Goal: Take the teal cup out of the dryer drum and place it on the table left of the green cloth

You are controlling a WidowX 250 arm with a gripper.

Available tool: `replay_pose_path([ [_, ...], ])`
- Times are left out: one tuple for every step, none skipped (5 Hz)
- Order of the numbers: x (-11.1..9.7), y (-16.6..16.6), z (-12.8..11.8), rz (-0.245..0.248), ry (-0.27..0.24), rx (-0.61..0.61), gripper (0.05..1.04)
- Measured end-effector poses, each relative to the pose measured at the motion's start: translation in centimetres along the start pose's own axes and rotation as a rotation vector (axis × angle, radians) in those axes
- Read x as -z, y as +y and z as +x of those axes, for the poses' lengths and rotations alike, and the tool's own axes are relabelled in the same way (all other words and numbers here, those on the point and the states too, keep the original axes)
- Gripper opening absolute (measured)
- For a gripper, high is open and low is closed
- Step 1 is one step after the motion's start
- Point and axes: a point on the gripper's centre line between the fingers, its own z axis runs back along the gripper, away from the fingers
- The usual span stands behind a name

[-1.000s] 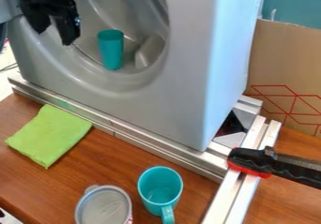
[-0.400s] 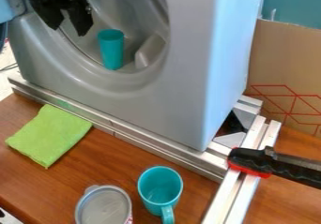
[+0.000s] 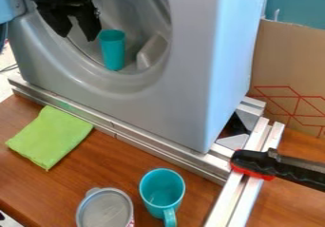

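Observation:
The black gripper (image 3: 79,35) hangs at the upper left, in front of the round opening of a grey toy washing machine (image 3: 171,107). Its two fingers stand apart with nothing between them, just left of a teal cup (image 3: 113,50). That cup is upright inside the opening, and its rim is near the right fingertip; whether they touch I cannot tell. On the wooden table (image 3: 127,159) lie a green cloth (image 3: 49,137) at the left, a teal mug (image 3: 162,193) with its handle toward the front edge, and a lidded container (image 3: 105,210) beside it.
Metal rails (image 3: 171,157) run along the machine's base and meet another pair (image 3: 244,193) at the right. A black and red clamp (image 3: 270,165) grips the right-hand rails. Behind stand a cardboard box (image 3: 289,69) and a teal bin (image 3: 295,7).
From the upper left, the gripper has shifted right and slightly down, closer to the teal cup in the opening. The cup, mug, cloth and container have stayed where they were.

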Motion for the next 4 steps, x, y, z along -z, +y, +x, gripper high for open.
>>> replay_pose_path([
  [0.1,0.0,0.4,0.004,-0.021,-0.024,1.000],
  [0.4,0.0,0.5,0.001,-0.025,-0.063,1.000],
  [0.5,-0.2,0.7,0.003,-0.033,-0.089,1.000],
  [1.7,-1.7,1.3,-0.011,-0.032,-0.080,1.000],
])
